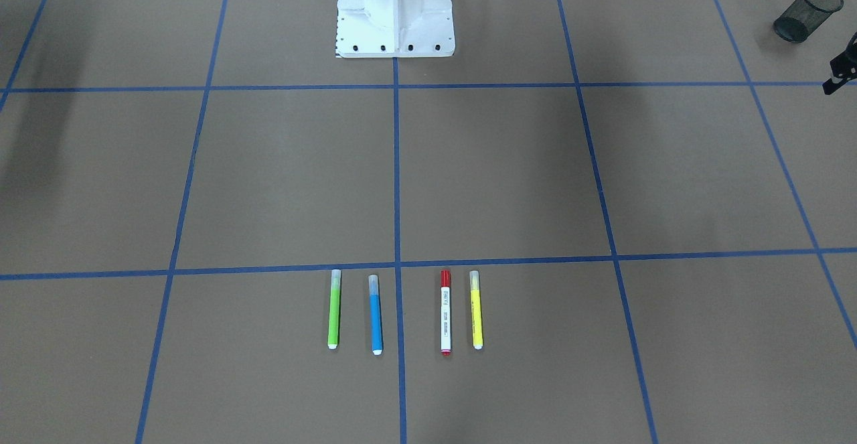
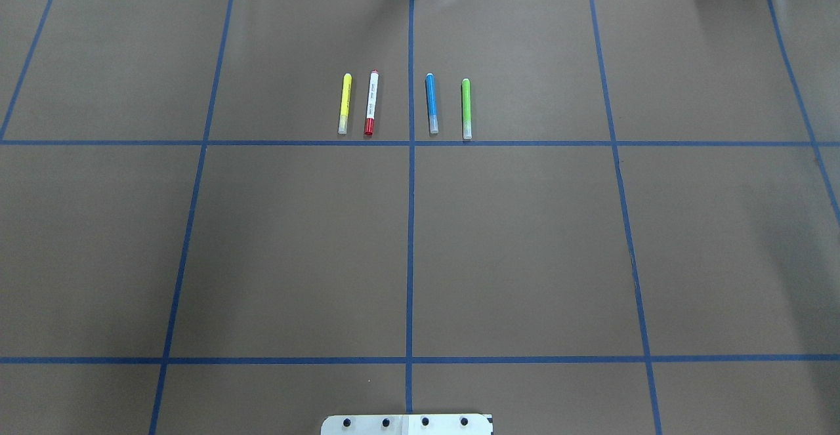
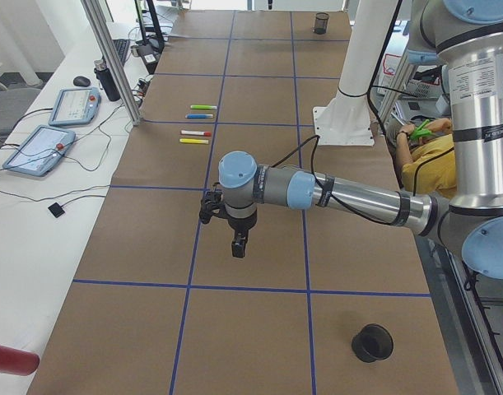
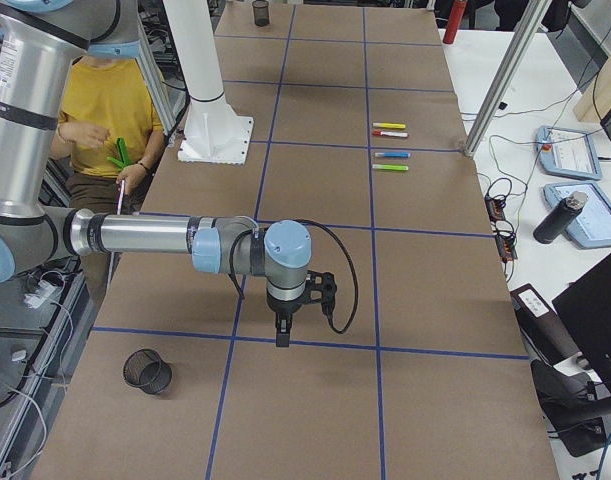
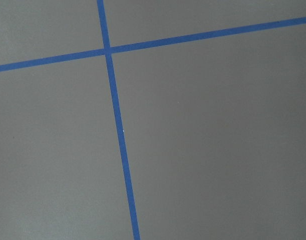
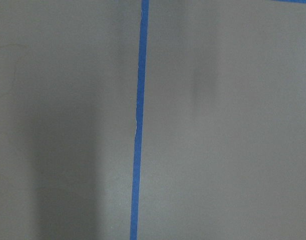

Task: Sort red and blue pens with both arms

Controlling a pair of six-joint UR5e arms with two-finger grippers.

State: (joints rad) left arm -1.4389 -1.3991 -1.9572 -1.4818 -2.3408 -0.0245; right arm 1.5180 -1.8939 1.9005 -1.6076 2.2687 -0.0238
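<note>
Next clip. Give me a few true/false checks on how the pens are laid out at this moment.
1. The red pen and blue pen lie side by side with a blue tape line between them. True.
2. The green marker lies between them. False: it lies on the blue pen's outer side.
3. The yellow marker lies beside the red pen. True.
4. The left end effector holds the blue pen. False: the pen lies on the table, and that end effector hangs far from it.
</note>
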